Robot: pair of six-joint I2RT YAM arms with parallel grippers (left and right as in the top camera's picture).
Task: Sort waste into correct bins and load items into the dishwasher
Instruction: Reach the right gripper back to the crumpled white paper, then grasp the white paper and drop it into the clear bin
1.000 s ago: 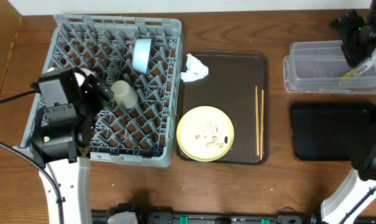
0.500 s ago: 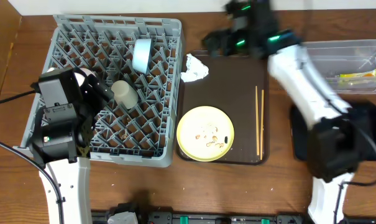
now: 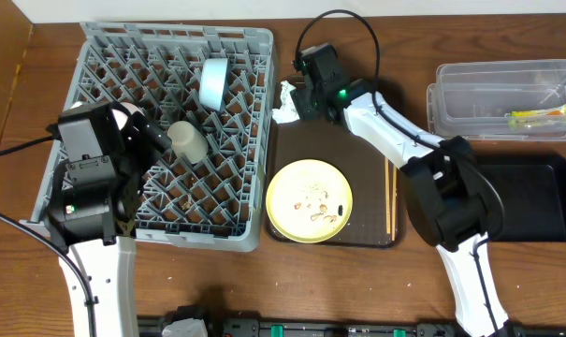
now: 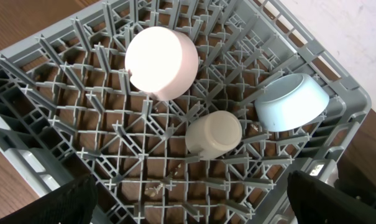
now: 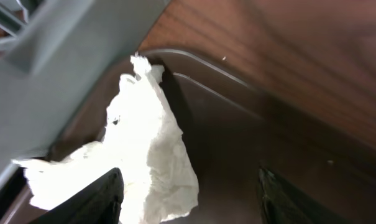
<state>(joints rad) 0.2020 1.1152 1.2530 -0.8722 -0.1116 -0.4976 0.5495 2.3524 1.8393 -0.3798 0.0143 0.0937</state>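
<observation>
Nearest the robot, a pale yellow round plate (image 3: 309,200) lies flat at the front of the smooth dark brown tray (image 3: 297,150), with beige crumbs (image 3: 322,208) scattered on it. Just beside it on the tray, two thin wooden chopsticks (image 3: 389,201) lie parallel. To the right of the tray sits a shallow black bin (image 3: 540,201).

On the left, the left gripper (image 4: 191,196) hangs over the grey plastic lattice rack (image 3: 105,56), fingers spread wide and empty. Among the pegs are a cream cup (image 4: 214,134) lying on its side, a pinkish-white bowl (image 4: 161,62) with its base turned up, and a light blue bowl (image 4: 292,102) tilted on edge.

Farther back, a crumpled white napkin (image 5: 147,155) lies in the tray's rear corner next to the rack. The right gripper (image 5: 188,199) is over it with its fingers apart. One dark finger (image 5: 100,199) is against the paper, and nothing is clamped.

Farthest back, a clear rectangular tub (image 3: 470,94) holds a yellow-green wrapper (image 3: 537,116).
</observation>
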